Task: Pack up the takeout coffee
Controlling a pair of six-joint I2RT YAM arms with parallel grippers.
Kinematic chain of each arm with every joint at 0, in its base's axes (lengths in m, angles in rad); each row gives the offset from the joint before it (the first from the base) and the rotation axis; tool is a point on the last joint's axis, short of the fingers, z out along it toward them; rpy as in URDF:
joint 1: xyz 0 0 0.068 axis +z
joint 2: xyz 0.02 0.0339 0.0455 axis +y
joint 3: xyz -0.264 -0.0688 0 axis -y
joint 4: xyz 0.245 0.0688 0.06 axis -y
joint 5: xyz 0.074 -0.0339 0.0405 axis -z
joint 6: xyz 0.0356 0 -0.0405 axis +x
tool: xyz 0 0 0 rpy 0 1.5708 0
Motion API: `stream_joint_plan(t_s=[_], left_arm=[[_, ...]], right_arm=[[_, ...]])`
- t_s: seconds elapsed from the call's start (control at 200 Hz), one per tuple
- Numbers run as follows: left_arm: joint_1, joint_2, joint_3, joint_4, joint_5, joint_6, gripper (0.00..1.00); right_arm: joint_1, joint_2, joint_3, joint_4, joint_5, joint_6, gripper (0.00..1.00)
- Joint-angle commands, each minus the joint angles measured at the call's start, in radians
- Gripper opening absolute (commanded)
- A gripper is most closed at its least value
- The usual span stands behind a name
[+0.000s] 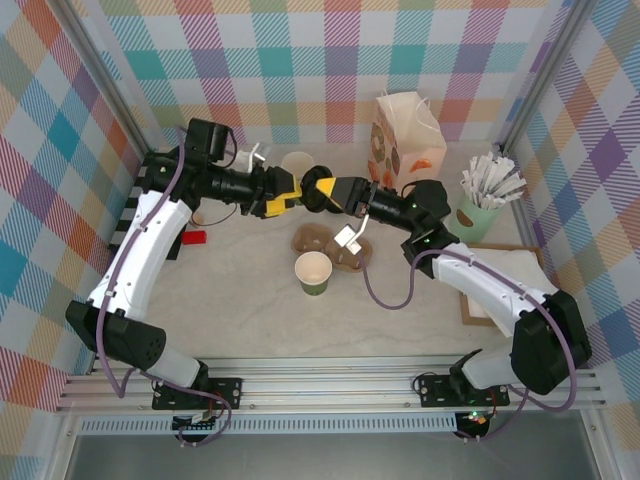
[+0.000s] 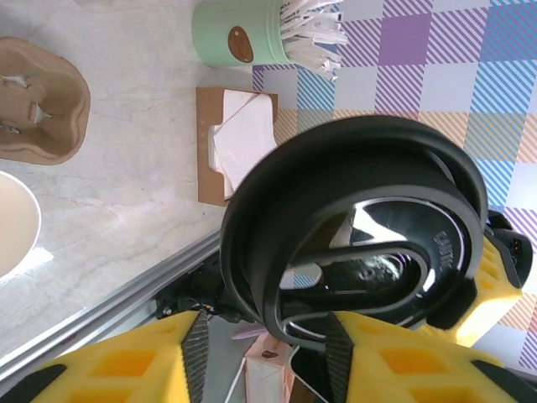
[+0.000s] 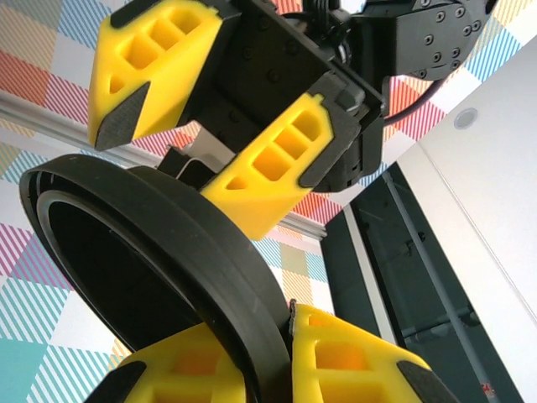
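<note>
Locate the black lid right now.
Top view, centre-back: the black lid is in the air, pinched by the right gripper and facing the left gripper, behind the cardboard cup carrier.

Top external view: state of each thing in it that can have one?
Round black plastic lid: off the cup, held in the air.
Right hand: shut on the lid's rim.
Left hand: open, astride the lid.
Dark-green paper cup: upright, lidless.
White printed paper bag: upright, top open.
Brown pulp cup carrier: flat, visible wells empty.
</note>
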Motion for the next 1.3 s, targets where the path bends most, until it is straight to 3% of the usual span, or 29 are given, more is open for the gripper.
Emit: stream_joint_plan(t_s=[0.0,0.135,0.34,0.675,0.845,0.92,0.955,0.99,1.01,1.035,1.045,1.055,1.21,1.295], left_arm=[[-0.001,0.007,0.0,0.005,0.05,0.015,0.41],[-0.001,0.011,-0.012,0.01,0.054,0.015,0.41],[-0.01,0.015,-0.032,0.029,0.075,0.009,0.25],[-0.015,-0.004,-0.093,0.05,0.115,0.023,0.25],[-0.017,0.01,-0.094,0.051,0.124,0.024,0.0],[-0.017,0.01,-0.093,0.053,0.116,0.029,0.0],[-0.016,0.007,-0.093,0.051,0.1,0.032,0.0],[-0.014,0.005,-0.089,0.041,0.072,0.04,0.0],[-0.013,0.002,-0.087,0.035,0.051,0.048,0.0],[-0.011,-0.003,-0.086,0.03,0.024,0.059,0.0],[-0.01,-0.005,-0.086,0.028,0.014,0.064,0.0],[-0.009,-0.007,-0.086,0.024,0.0,0.067,0.0],[-0.027,-0.031,-0.058,-0.139,-0.37,0.206,0.0],[-0.059,-0.023,-0.057,-0.243,-0.528,0.235,0.0]], right_arm=[[0.018,-0.036,0.001,-0.012,-0.015,0.033,0.0],[0.032,-0.036,0.001,-0.02,-0.013,0.039,0.0],[0.052,-0.03,0.016,-0.059,0.018,0.029,0.0],[0.07,-0.027,0.047,-0.106,0.063,0.058,0.0],[0.087,-0.033,0.047,-0.125,0.077,0.069,0.0],[0.093,-0.047,0.051,-0.167,0.105,0.094,0.0],[0.097,-0.061,0.063,-0.273,0.14,0.11,0.0],[0.099,-0.087,0.079,-0.392,0.176,0.146,0.15],[0.1,-0.103,0.091,-0.465,0.198,0.191,0.34],[0.101,-0.126,0.11,-0.554,0.223,0.271,0.68],[0.101,-0.135,0.117,-0.583,0.234,0.304,0.9],[0.101,-0.143,0.124,-0.622,0.243,0.333,0.98],[0.101,-0.26,0.231,-1.093,0.406,1.098,1.0],[0.095,-0.295,0.199,-1.183,0.505,1.551,1.0]])
